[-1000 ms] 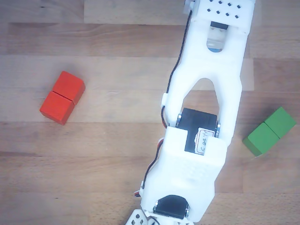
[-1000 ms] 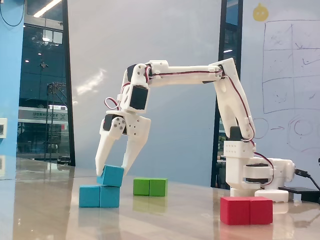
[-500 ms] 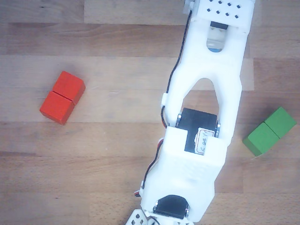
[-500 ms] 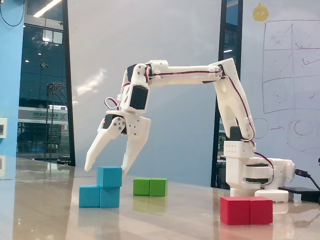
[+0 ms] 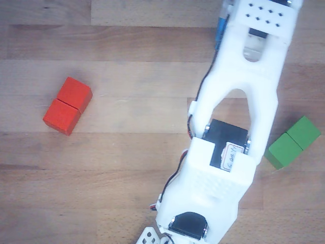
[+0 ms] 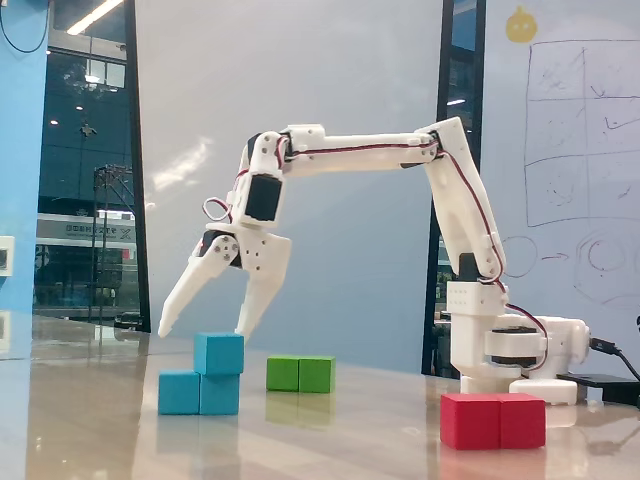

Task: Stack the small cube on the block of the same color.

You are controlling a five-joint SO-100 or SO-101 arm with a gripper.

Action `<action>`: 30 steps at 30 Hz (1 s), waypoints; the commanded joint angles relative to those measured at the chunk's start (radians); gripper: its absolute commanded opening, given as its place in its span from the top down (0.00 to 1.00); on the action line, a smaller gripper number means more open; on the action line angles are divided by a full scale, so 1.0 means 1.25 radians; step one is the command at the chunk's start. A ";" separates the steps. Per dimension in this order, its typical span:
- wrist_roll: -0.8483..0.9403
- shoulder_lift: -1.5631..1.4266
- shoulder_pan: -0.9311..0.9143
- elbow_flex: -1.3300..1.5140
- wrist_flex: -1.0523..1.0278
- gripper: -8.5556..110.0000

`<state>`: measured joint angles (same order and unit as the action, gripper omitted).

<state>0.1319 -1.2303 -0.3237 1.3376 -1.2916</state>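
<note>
Blue small cube [image 6: 219, 353] atop blue block [image 6: 199, 393], hand [image 6: 203, 330] spread wide, empty above

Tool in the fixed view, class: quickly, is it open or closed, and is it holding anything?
Tool: open, holding nothing, above the small cube, which sits on the blue block.

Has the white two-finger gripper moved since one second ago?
Yes. In the fixed view the white two-finger gripper has opened and moved sideways from the small light-blue cube, which stays on the blue oblong block.
</note>
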 commanded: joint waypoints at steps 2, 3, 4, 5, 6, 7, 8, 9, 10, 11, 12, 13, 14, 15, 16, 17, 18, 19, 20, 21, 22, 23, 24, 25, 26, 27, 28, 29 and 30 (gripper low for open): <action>0.009 -0.096 -0.079 -0.059 0.001 0.67; 0.009 -0.104 -0.087 -0.059 -0.005 0.67; 0.009 -0.114 -0.094 -0.059 -0.015 0.67; 0.009 -0.128 -0.098 -0.059 -0.026 0.67; 0.009 -0.142 -0.102 -0.059 -0.039 0.67; 0.007 -0.161 -0.102 -0.058 -0.053 0.67; 0.007 -0.183 -0.099 -0.058 -0.067 0.67; 0.004 -0.209 -0.097 -0.058 -0.082 0.67; -0.001 -0.238 -0.093 -0.056 -0.097 0.67; -0.002 -0.271 -0.080 -0.053 -0.106 0.67; -0.002 -0.307 -0.060 -0.042 -0.110 0.67; -0.004 -0.344 -0.037 -0.026 -0.115 0.68; -0.005 -0.384 -0.011 -0.002 -0.117 0.69; -0.005 -0.422 0.017 0.025 -0.117 0.70; -0.006 -0.460 0.050 0.055 -0.115 0.71; -0.006 -0.497 0.083 0.087 -0.114 0.72; -0.006 -0.533 0.119 0.119 -0.107 0.74; -0.006 -0.566 0.151 0.155 -0.096 0.76; -0.007 -0.598 0.179 0.191 -0.081 0.77; -0.007 -0.631 0.207 0.229 -0.063 0.79; -0.007 -0.664 0.234 0.270 -0.040 0.81; -0.007 -0.695 0.256 0.315 -0.017 0.83; -0.007 -0.724 0.276 0.362 0.007 0.85; -0.007 -0.752 0.288 0.412 0.034 0.86; -0.007 -0.780 0.299 0.465 0.065 0.88; -0.007 -0.809 0.303 0.520 0.094 0.89; -0.007 -0.843 0.304 0.573 0.120 0.91; -0.006 -0.880 0.304 0.622 0.136 0.92; -0.006 -0.920 0.304 0.670 0.152 0.92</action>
<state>0.1319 -2.1859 0.0337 2.0003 -1.2011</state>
